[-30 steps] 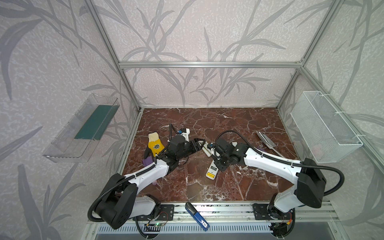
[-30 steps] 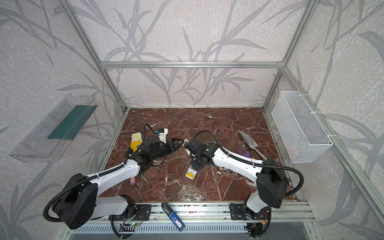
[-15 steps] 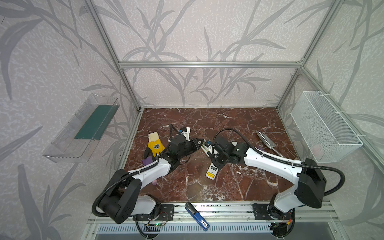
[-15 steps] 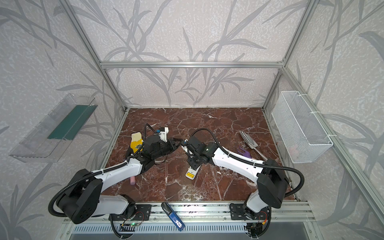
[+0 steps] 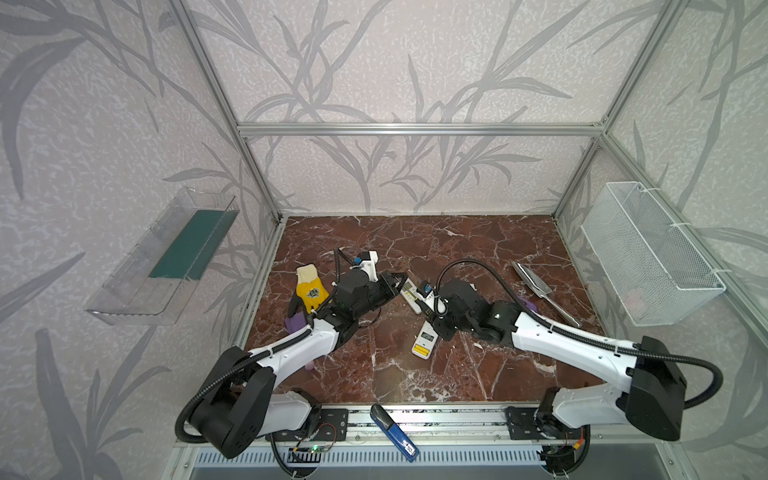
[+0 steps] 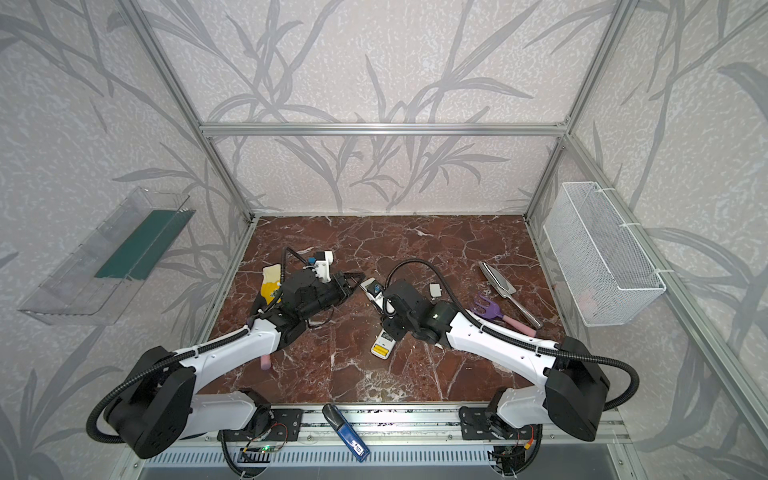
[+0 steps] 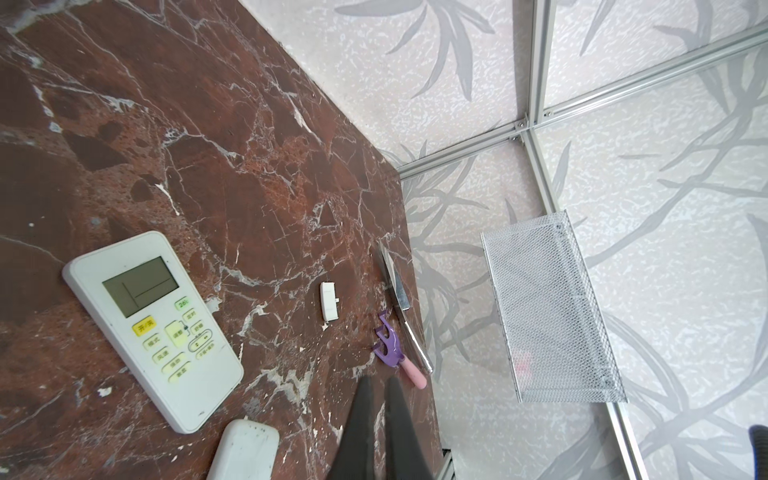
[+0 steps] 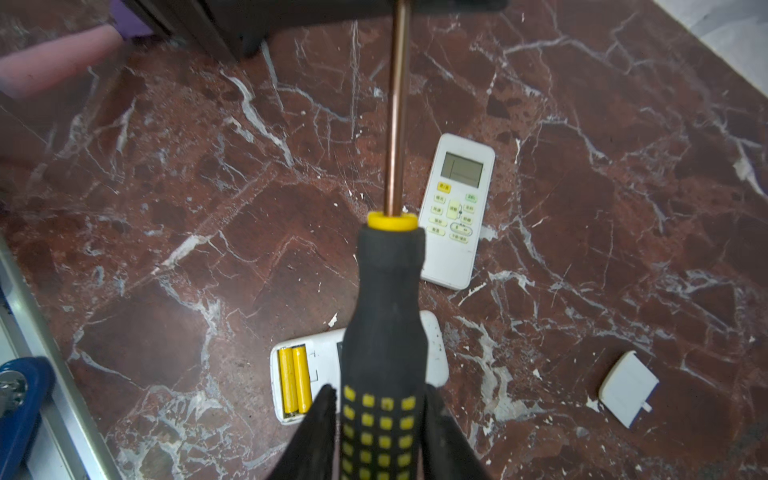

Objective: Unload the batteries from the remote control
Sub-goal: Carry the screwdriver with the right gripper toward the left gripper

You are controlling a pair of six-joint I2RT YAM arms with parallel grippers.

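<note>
Two yellow batteries lie side by side in the open bay of a white remote control that is face down on the marble; both top views show it. My right gripper hovers above it, open, its fingers a slit off the black-and-yellow handle of a screwdriver. The copper shaft runs to my left gripper, which is shut on it; the grip point is out of frame. A second remote lies face up between the grippers.
A white battery cover lies loose. Right of it are a purple hand rake and a metal trowel. A yellow glove lies far left. A mesh basket and a clear shelf hang on the walls.
My left gripper has gone from open to shut at the screwdriver's shaft. My right gripper's jaws have widened a little around the handle. My left arm has barely shifted; my right arm has clearly moved, its elbow swinging out to the right.
</note>
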